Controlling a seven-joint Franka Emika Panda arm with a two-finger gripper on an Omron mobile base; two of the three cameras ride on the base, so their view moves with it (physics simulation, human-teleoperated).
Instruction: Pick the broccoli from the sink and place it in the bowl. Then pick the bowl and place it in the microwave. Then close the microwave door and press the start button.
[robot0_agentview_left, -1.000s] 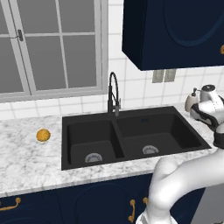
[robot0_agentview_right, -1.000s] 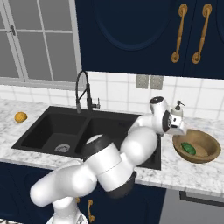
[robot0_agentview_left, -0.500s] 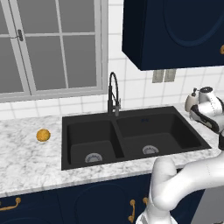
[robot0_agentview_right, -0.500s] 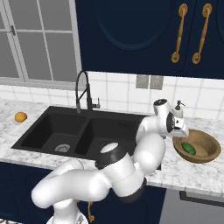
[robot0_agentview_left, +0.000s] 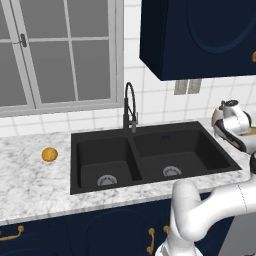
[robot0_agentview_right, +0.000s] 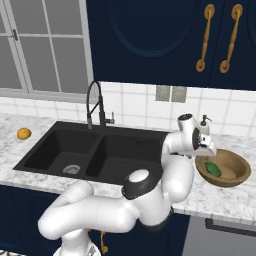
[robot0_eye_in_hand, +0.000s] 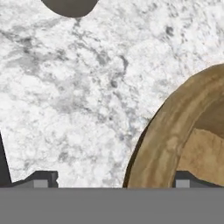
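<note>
Hand view: the gripper (robot0_eye_in_hand: 113, 183) has its jaws spread wide, one tip over the marble counter (robot0_eye_in_hand: 74, 87), the other inside the bowl (robot0_eye_in_hand: 166, 144), straddling its rim. Right base view shows the broccoli (robot0_agentview_right: 213, 169) lying in the bowl, right of the sink (robot0_agentview_right: 95, 152).

I've got a white marble counter (robot0_agentview_left: 30, 180) w/ grey veining, navy base cabinets (robot0_agentview_left: 100, 232) below w/ brass handles (robot0_agentview_right: 202, 35) on the navy uppers (robot0_agentview_left: 200, 35). White tile backsplash (robot0_agentview_right: 135, 107), grey-framed window (robot0_agentview_left: 55, 55) at left, outlet plates (robot0_agentview_right: 170, 93) on the tile. Light is even.
</note>
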